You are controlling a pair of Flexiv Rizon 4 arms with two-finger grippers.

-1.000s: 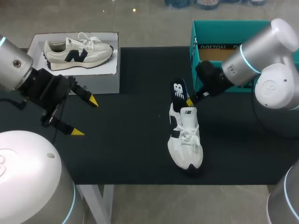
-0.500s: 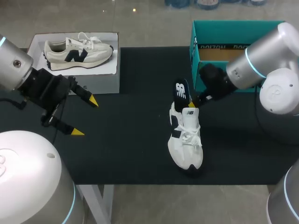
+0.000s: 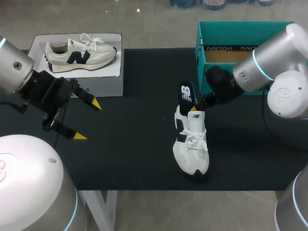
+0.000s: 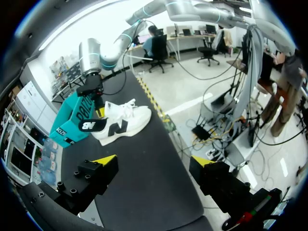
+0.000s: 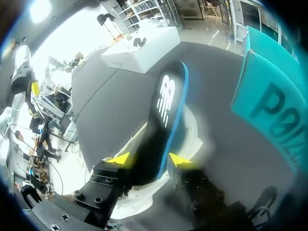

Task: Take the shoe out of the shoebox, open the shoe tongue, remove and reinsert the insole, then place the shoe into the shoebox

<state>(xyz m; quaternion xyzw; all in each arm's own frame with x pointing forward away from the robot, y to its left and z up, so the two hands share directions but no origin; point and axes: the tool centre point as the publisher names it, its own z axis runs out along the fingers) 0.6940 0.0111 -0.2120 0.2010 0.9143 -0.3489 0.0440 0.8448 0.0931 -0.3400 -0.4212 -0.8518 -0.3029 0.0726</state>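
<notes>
The black mat [image 3: 130, 144] bears the shoe [image 3: 191, 144] (right gripper [image 3: 197, 105] pinching insole [image 3: 186, 93]).

**What cannot be made out around the shoe**

From above, the insole [image 3: 186, 94] stands at the heel of the shoe [image 3: 191, 144] and hides the heel opening. Whether its lower end sits inside the shoe or just above it cannot be told. The right gripper [image 3: 196, 106], just behind the heel, shows only a sliver of yellow, and its far finger is hidden by the insole. Beyond the shoe, the right arm [image 3: 262, 67] covers the right part of the shoebox [image 3: 219, 36], so much of its floor is unseen. In the right wrist view the shoe under the insole is a white blur with no laces or toe to tell, and the black rim cuts off the shoebox beside it. In the left wrist view the insole hides the shoe's heel.
</notes>
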